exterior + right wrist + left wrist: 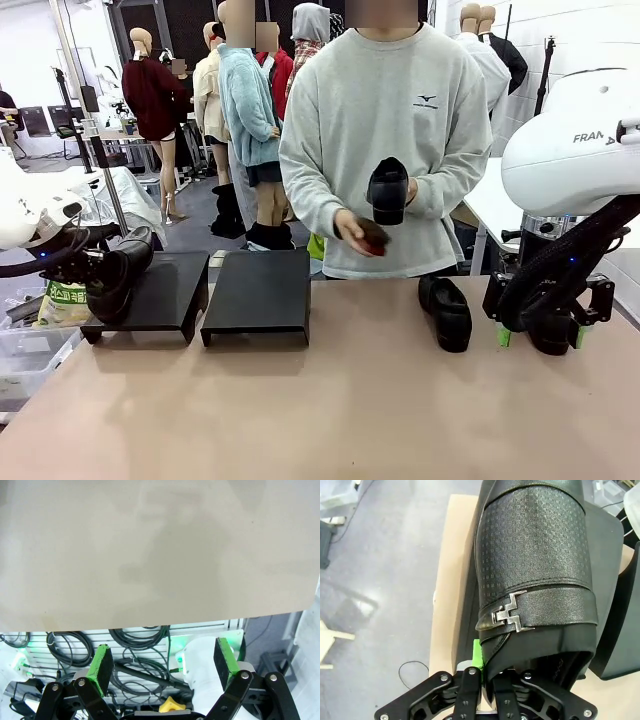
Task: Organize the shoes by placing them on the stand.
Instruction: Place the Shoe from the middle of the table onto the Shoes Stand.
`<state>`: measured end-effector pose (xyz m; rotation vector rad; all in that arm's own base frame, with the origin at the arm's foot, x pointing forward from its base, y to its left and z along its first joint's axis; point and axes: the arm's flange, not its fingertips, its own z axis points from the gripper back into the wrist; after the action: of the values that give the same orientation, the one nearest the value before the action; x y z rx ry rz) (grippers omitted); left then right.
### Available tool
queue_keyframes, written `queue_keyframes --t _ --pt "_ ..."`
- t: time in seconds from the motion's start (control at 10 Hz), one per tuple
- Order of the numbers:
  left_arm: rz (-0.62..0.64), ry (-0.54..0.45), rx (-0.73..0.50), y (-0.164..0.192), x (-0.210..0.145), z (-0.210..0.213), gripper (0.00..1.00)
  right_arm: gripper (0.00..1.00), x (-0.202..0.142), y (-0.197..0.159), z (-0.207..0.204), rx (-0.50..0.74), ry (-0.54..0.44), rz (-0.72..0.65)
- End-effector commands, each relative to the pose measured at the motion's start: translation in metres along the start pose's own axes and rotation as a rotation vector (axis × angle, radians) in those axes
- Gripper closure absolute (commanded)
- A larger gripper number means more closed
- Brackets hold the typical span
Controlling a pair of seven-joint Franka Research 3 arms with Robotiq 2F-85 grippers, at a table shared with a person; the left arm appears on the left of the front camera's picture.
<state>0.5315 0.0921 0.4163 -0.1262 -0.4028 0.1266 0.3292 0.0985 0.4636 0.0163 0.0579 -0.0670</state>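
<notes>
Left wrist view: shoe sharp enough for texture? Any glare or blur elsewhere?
Left wrist view: the shoe is sharp, embossed grain and metal buckle crisp, soft sheen only. Front view: the person's lower hand is motion-smeared; even light, faint shadows on the table. Right wrist view: table washed out.

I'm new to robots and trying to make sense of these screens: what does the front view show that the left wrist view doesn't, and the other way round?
The front view adds a person holding a black shoe, more shoes lying on the table, a second black stand and the open right claw. The left wrist view adds a close look at the gripped shoe: its silver buckle and dotted texture. Both show the left claw shut on that shoe at the left-hand stand.
</notes>
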Motion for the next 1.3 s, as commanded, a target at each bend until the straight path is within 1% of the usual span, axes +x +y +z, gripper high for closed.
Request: queue_keyframes --t 0.0,0.3,0.4,0.6,0.8,0.9,1.0,1.2 --pt "-0.014 -0.046 -0.037 0.009 0.009 0.0 1.0 0.0 -0.001 0.002 -0.001 0.002 0.003 -0.007" --pt "0.022 -0.011 -0.024 0.007 0.01 0.0 1.0 0.0 -0.001 0.002 -0.001 0.002 0.003 -0.007" --pt "0.038 0.012 -0.026 0.004 0.013 0.002 0.94 0.0 -0.001 0.002 -0.001 0.002 0.003 -0.007" --pt "0.08 0.059 -0.046 0.005 0.018 0.003 0.55 0.0 -0.001 0.002 -0.001 0.002 0.003 -0.007" --pt "0.093 0.055 -0.03 0.005 0.019 0.004 0.17 0.0 -0.001 0.002 -0.001 0.002 0.003 -0.007" --pt "0.096 0.041 -0.024 0.005 0.018 0.005 0.0 0.0 -0.001 0.002 -0.001 0.002 0.003 -0.007" --pt "0.111 0.028 -0.012 0.003 0.016 0.01 0.0 0.0 -0.001 0.002 -0.001 0.002 0.003 -0.007" --pt "0.109 -0.037 0.014 -0.008 0.013 0.037 0.0 0.0 -0.001 0.002 -0.001 0.002 0.003 -0.007"
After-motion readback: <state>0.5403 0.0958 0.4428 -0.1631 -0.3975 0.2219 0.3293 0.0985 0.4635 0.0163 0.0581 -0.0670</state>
